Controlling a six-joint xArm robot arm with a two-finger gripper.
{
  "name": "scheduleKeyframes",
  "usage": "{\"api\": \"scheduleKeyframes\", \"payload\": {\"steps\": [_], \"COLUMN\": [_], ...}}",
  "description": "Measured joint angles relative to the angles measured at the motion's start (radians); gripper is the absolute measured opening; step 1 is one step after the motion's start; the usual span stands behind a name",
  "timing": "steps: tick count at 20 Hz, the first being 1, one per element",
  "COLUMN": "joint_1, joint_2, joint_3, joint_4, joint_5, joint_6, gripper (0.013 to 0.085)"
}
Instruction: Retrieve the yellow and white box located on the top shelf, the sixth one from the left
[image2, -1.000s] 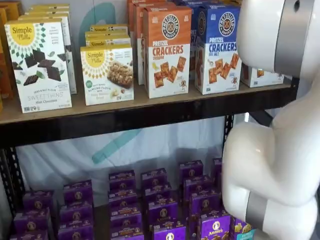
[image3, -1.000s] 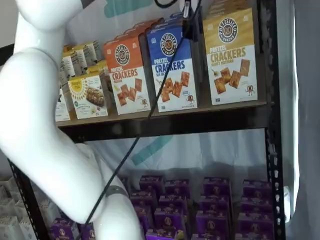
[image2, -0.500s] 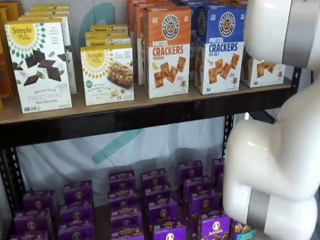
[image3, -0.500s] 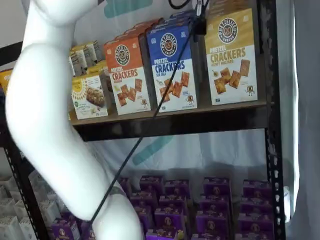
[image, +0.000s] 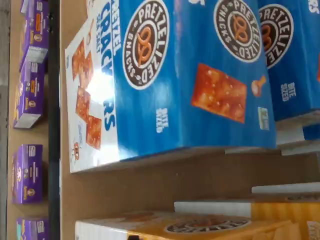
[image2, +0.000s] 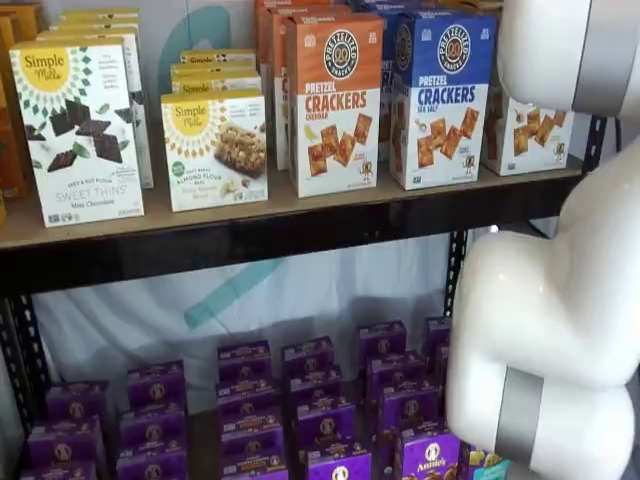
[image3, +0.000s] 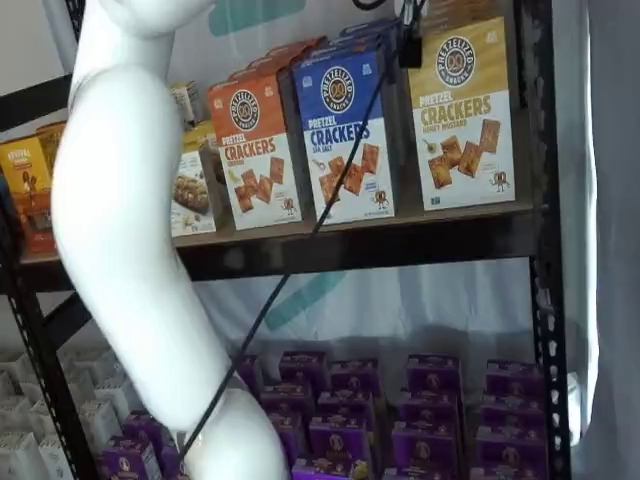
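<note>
The yellow and white box stands at the right end of the top shelf, next to the blue cracker carton. In a shelf view only its white lower front shows beside the white arm. The wrist view shows its yellow top across a gap of bare board from the blue carton. My gripper shows only as a black tip hanging from the view's top edge with a cable, between the blue carton and the yellow box. No gap between fingers shows.
An orange cracker carton and white Simple Mills boxes stand further left on the top shelf. Several purple boxes fill the lower shelf. A black upright stands right of the yellow box.
The black gripper tip has moved right, from over the blue carton toward the yellow box. The arm has shifted, so more of the yellow box's front shows.
</note>
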Motion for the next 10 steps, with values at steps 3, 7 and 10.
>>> {"api": "scheduleKeyframes", "payload": {"steps": [3, 7, 10], "joint_1": [0.011, 0.031, 0.04], "joint_2": [0.026, 0.074, 0.101], "joint_3": [-0.032, -0.101, -0.138], "joint_4": [-0.016, -0.067, -0.092], "joint_5": [0.004, 0.039, 0.061], "joint_6": [0.008, 0.021, 0.028], "gripper": [0.085, 0.085, 0.085]}}
